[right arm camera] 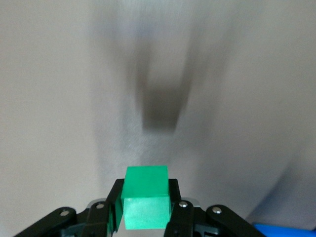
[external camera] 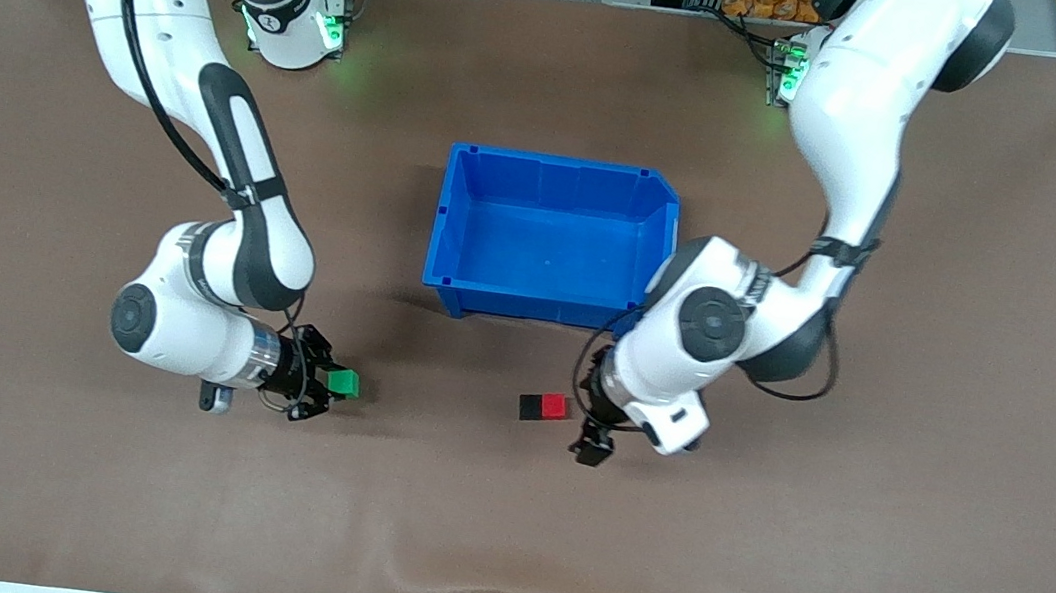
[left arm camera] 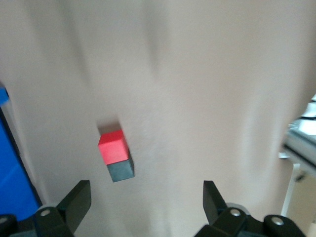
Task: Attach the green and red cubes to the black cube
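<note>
Black cube (external camera: 532, 407) is sitting nearer the camera than the bin (external camera: 457, 217), red cube (external camera: 555, 406) touching it. I'm holding the left gripper (external camera: 592, 446) wide open, empty, beside the pair; right gripper (external camera: 323, 382) is clamping green (external camera: 342, 382) (a hard approach could knock red loose).

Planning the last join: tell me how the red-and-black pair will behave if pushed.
The red cube touches the black cube on the bare table. Flat faces: they would probably slide, not roll. Small and rigid-looking, likely light, so a nudge may shift both. Whether the joint holds is unclear.
</note>
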